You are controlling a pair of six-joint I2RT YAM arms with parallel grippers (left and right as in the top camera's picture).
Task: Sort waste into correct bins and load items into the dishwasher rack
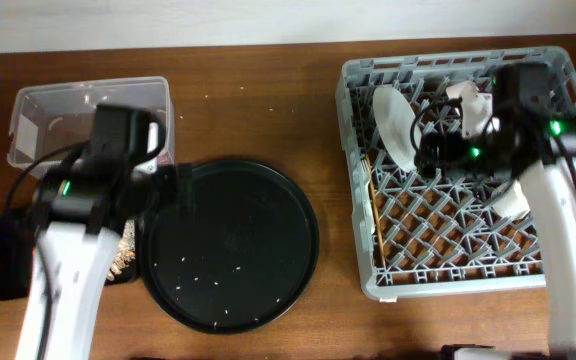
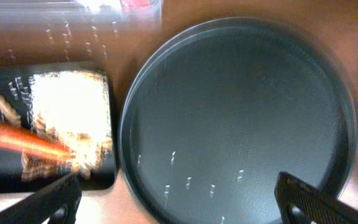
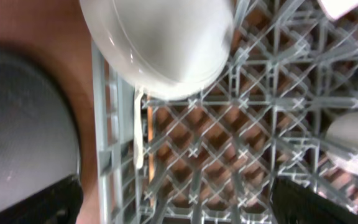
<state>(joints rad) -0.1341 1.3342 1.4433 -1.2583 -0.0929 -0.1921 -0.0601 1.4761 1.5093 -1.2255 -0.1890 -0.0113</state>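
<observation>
The grey dishwasher rack (image 1: 553,75) stands at the right. A white plate (image 1: 393,125) stands on edge in it, also in the right wrist view (image 3: 160,43). A white fork (image 3: 139,130) and a chopstick (image 3: 149,134) lie along its left side. A pale bowl (image 1: 465,98) and a white cup (image 3: 353,146) sit in it too. My right gripper (image 3: 176,199) is open and empty above the rack lattice. My left gripper (image 2: 179,202) is open and empty over the round tray's left edge. The shallow black tray (image 2: 107,155) holds a carrot (image 2: 17,140) and beige scraps (image 2: 67,106). The clear tub (image 1: 38,100) holds something red (image 2: 138,5). The blue cup is not visible.
A large round black tray (image 1: 238,250) with a few white crumbs lies in the middle of the brown table. It also shows in the left wrist view (image 2: 241,106). The left arm covers most of the shallow black tray from above.
</observation>
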